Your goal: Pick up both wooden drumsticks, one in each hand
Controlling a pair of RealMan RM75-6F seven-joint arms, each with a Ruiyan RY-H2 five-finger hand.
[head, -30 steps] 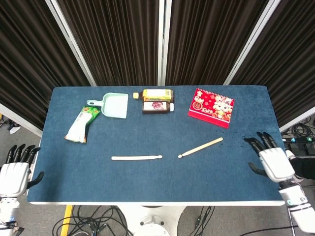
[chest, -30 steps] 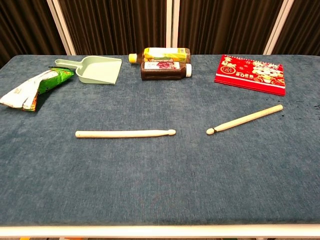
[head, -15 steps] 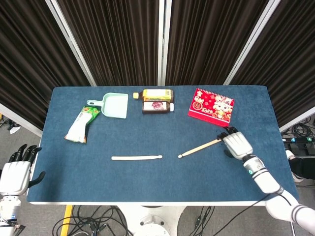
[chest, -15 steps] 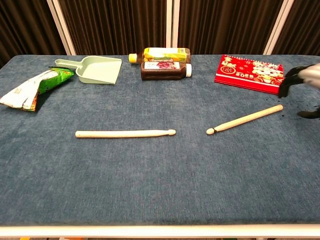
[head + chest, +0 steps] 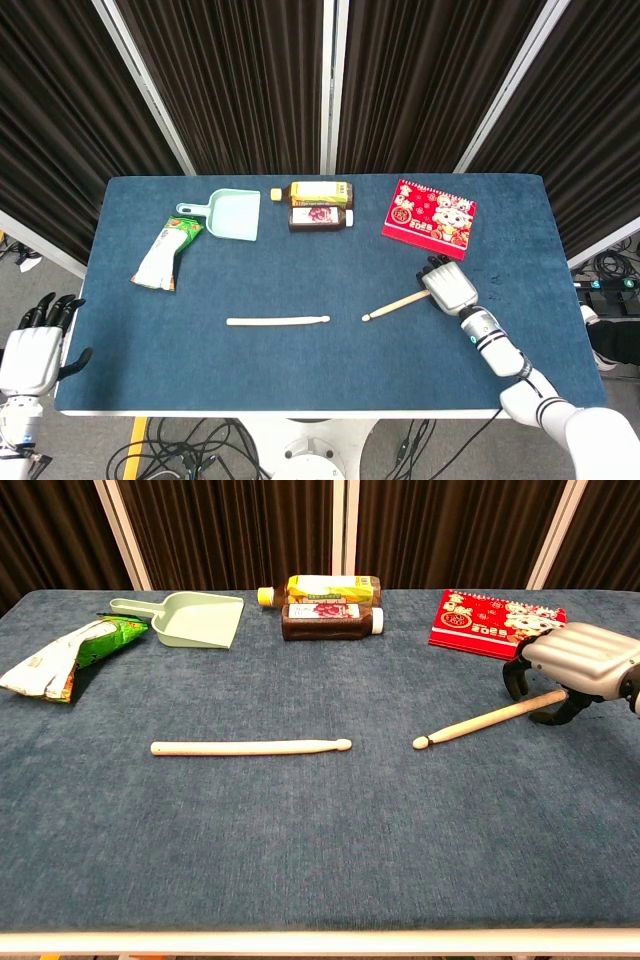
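The right hand point(image 5: 572, 658) has slid in over the butt of the right stick point(image 5: 480, 721), fingers arched around it — grip unclear; left stick point(image 5: 277, 321) lies mid-table point(image 5: 330, 380); left hand point(image 5: 30, 355) spread off the edge — dark curtains point(image 5: 240, 70) behind

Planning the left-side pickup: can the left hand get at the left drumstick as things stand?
Probably yes. The left hand hangs off the table's near-left corner, and only bare blue cloth lies between it and the left drumstick; the snack bag sits farther back.
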